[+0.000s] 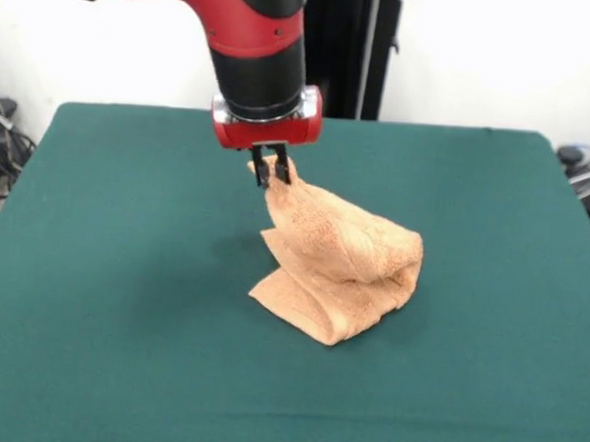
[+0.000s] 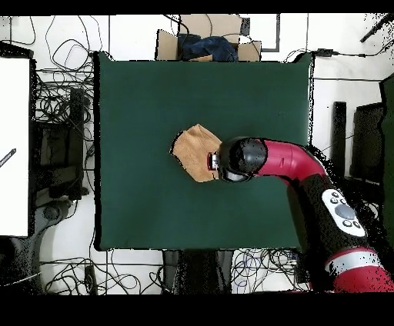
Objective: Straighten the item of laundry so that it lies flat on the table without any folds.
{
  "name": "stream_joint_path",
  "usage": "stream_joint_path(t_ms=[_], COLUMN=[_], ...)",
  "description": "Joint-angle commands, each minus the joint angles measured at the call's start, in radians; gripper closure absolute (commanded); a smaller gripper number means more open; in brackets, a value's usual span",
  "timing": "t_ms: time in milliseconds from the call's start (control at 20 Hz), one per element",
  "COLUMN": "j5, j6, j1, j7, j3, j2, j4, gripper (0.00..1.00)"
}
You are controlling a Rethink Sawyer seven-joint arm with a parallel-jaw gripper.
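The claw (image 1: 271, 169) is pinched closed on the top corner of the towel (image 1: 342, 269). The towel's bulk trails toward lower right of the front view, near the centre of the table (image 1: 122, 271), still folded.

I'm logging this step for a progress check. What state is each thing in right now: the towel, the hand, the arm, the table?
towel: crumpled and folded, one corner lifted off the table, the rest resting on it
hand: shut on the towel's raised corner
arm: reaching over the table, above the towel
table: covered in green cloth, towel near its middle
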Motion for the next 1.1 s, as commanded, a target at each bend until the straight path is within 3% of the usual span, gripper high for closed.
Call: stream_joint_path(t_ms=[50, 250, 700, 1100], j5=[0.011, 0.003, -0.034, -0.047], j6=[0.167, 0.271, 0.374, 0.402], j1=[-0.049, -0.083, -0.147, -0.157], j7=[-0.218, -0.251, -0.307, -0.347], j3=[0.105, 0.126, 0.175, 0.185], j2=[-0.087, -0.118, -0.135, -0.075], j4=[-0.038, -0.069, -0.129, -0.191], gripper=[1.00, 1.00, 1.00, 1.00])
